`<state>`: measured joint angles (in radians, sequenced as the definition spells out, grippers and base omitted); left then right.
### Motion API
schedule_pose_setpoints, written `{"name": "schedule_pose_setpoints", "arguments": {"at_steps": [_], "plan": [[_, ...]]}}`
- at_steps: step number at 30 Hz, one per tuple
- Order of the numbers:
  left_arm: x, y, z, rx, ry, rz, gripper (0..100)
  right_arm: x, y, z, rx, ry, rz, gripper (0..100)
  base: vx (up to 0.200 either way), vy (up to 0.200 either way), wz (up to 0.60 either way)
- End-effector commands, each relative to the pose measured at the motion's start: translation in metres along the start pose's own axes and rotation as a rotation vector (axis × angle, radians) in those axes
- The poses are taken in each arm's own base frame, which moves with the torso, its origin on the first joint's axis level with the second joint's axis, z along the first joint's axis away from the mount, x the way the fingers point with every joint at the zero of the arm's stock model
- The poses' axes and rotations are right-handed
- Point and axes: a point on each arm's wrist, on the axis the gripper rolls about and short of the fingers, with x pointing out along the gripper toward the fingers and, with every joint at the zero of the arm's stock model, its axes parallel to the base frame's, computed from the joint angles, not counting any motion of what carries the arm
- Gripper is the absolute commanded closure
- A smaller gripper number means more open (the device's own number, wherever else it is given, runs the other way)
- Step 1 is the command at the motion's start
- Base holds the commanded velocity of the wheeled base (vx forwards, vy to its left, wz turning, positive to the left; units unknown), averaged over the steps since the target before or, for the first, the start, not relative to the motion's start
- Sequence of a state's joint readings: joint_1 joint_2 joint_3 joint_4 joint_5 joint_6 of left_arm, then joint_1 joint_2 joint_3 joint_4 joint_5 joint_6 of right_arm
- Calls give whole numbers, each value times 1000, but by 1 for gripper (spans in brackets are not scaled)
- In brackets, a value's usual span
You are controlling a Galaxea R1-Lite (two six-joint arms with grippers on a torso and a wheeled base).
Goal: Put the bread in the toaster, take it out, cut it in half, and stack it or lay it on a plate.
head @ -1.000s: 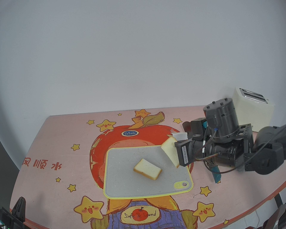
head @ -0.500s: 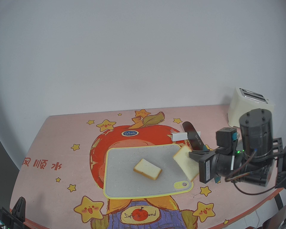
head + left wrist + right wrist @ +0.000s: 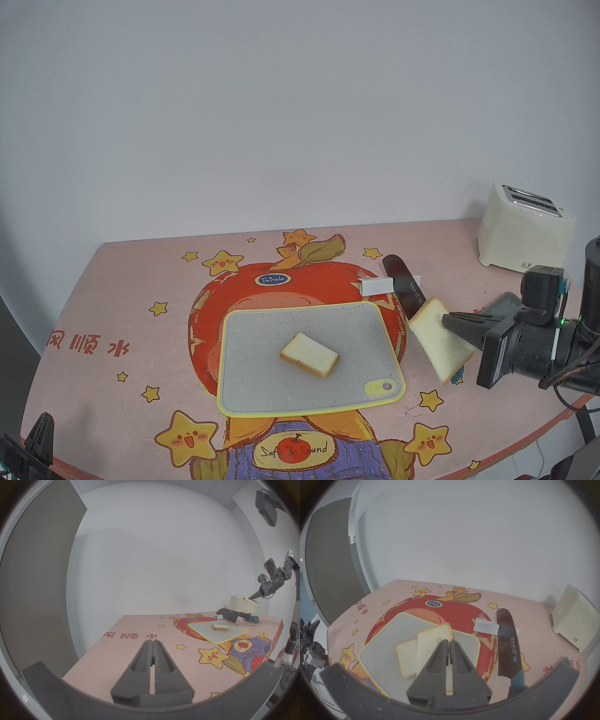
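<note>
Transfer stage of the bread task. The right tool (image 3: 459,325) is clamped on the edge of one bread half (image 3: 440,339), which hangs tilted in the air to the right of the cutting board (image 3: 262,387), above the handle end of the knife (image 3: 406,289). The second half (image 3: 310,354) lies flat near the middle of the board. The knife rests on the bench (image 3: 125,300) just right of the board, its blade touching a small white block (image 3: 378,285). The toaster (image 3: 525,237) stands at the far right corner of the bench, well apart from the board, with its slots showing no bread. The left tool (image 3: 153,664) has its jaws together on nothing and is held off the left end of the bench.

With two halves present, toasting and cutting appear to be done, and plating is judged to be the step in hand. The next move calls for carrying the held half to the plate, whose place cannot be told here, and releasing it flat. The grip is on one edge only, so the half may swing or slip.

Print appears on the bench cover, the knife blade and the toaster's lower side; none is transcribed.
</note>
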<state>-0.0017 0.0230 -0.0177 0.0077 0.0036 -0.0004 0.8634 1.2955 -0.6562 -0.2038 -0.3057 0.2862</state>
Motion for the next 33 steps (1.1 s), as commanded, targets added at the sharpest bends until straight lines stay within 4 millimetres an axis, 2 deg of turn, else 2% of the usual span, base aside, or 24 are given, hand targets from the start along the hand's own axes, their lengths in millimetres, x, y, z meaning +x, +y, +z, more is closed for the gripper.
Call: {"name": "schedule_pose_setpoints", "arguments": {"at_steps": [1,11,21,28,33], "plan": [[1,0,-4,-1,18,1,100,-5,0,0,49,-18,14,100,0,0,0],[1,0,-4,-1,18,1,100,-5,0,15,107,-165,10,100,0,0,0],[1,0,-4,0,18,1,100,-3,-4,-4,33,-111,-45,100,0,0,0],[1,0,-4,0,18,1,100,-8,-5,-5,20,-115,-43,100,0,0,0],[1,0,-4,-1,18,1,100,-7,-5,-5,13,-112,-44,100,0,-200,0]]}}
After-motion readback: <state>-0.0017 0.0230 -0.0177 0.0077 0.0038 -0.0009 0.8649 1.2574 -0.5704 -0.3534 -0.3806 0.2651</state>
